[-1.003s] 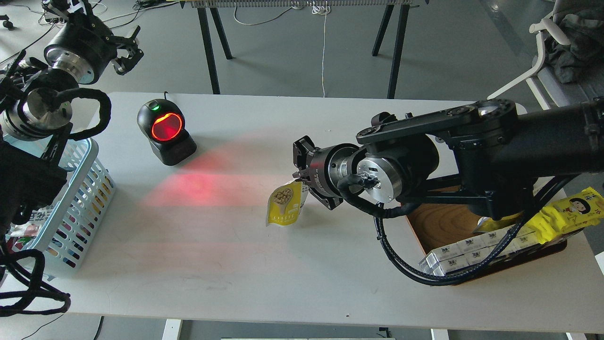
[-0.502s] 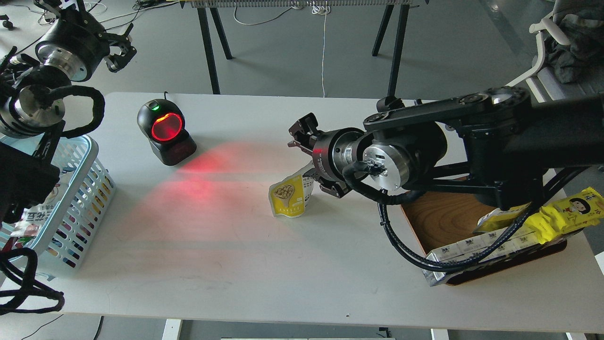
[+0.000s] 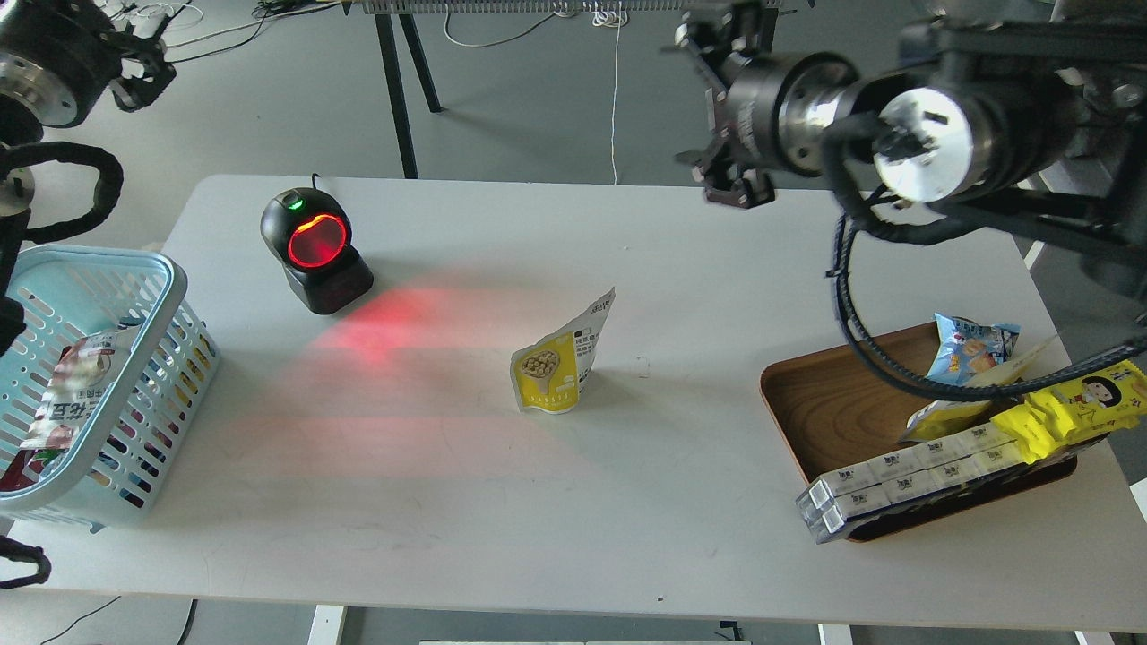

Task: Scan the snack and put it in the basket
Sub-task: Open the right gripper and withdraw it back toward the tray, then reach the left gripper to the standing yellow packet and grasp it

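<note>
The snack (image 3: 554,367), a yellow-and-white pouch, stands upright by itself on the white table (image 3: 448,502), near the middle and right of the red scanner glow. Nothing holds it. My right gripper (image 3: 714,112) is raised well above and behind the pouch, beyond the table's far edge, with its jaws apart and empty. My left gripper (image 3: 136,64) is high at the top left, behind the basket. The light blue basket (image 3: 170,291) sits at the table's left edge.
A black barcode scanner (image 3: 315,249) with a lit red window stands at the back left. A brown wooden tray (image 3: 833,408) at the right holds a small blue packet (image 3: 970,345), a bright yellow pack (image 3: 1080,403) and white boxes (image 3: 896,475). A red-and-white pack (image 3: 76,385) lies in the basket.
My right gripper let go of the pouch, then rose and drew back to the far right. The pouch now stands alone on the table. My left arm moved up and left.
</note>
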